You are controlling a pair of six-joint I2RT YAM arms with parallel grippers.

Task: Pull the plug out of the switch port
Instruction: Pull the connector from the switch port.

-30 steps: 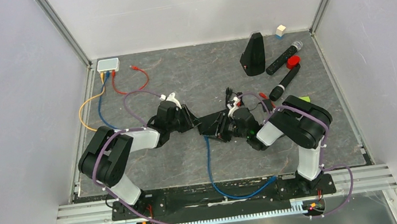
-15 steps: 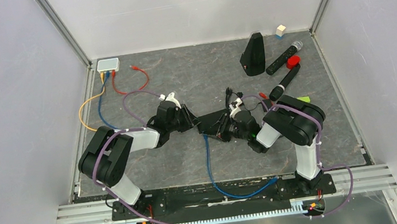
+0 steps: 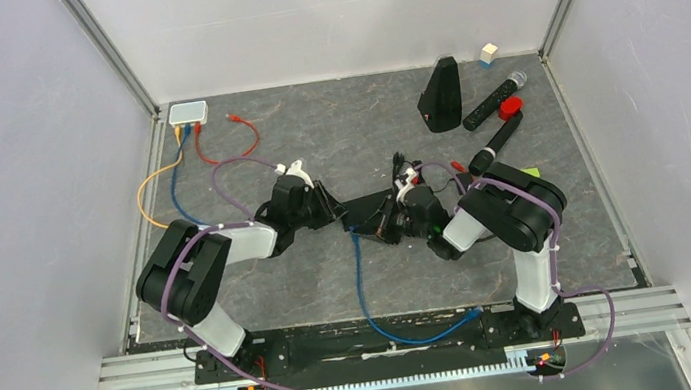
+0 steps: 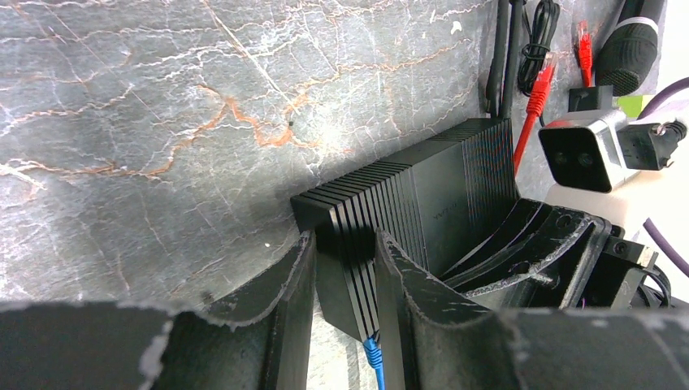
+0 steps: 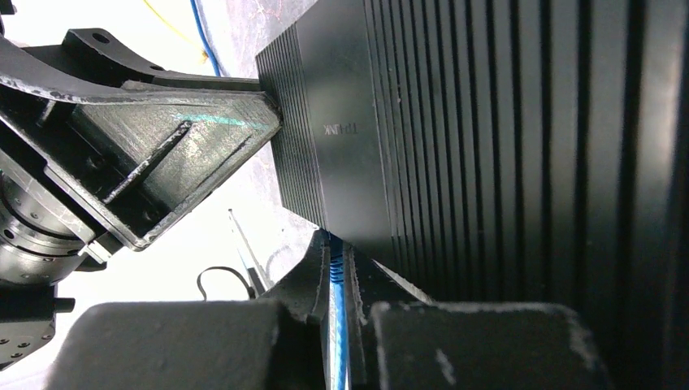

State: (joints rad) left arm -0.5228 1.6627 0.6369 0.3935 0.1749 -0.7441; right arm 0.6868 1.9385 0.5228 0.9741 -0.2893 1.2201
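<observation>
The black ribbed switch (image 3: 364, 215) lies mid-table, between my two grippers. My left gripper (image 3: 332, 212) is shut on the switch's left end; in the left wrist view its fingers (image 4: 292, 276) clamp the ribbed body (image 4: 422, 203). A blue plug (image 4: 372, 353) sits in the port on the switch's near side, its blue cable (image 3: 358, 284) running toward the table's front. My right gripper (image 5: 337, 260) is shut on that blue plug (image 5: 335, 272), right against the switch face (image 5: 487, 146). The port itself is hidden.
A white box (image 3: 187, 112) with orange, blue and red cables sits at the back left. A black wedge (image 3: 439, 94), two microphones (image 3: 495, 100), a red cap (image 3: 510, 108) and a small cube (image 3: 488, 53) lie at the back right. Red cable ends (image 4: 536, 89) lie beyond the switch.
My right gripper has closed onto the blue plug and edged slightly left toward the switch. The left gripper keeps its hold.
</observation>
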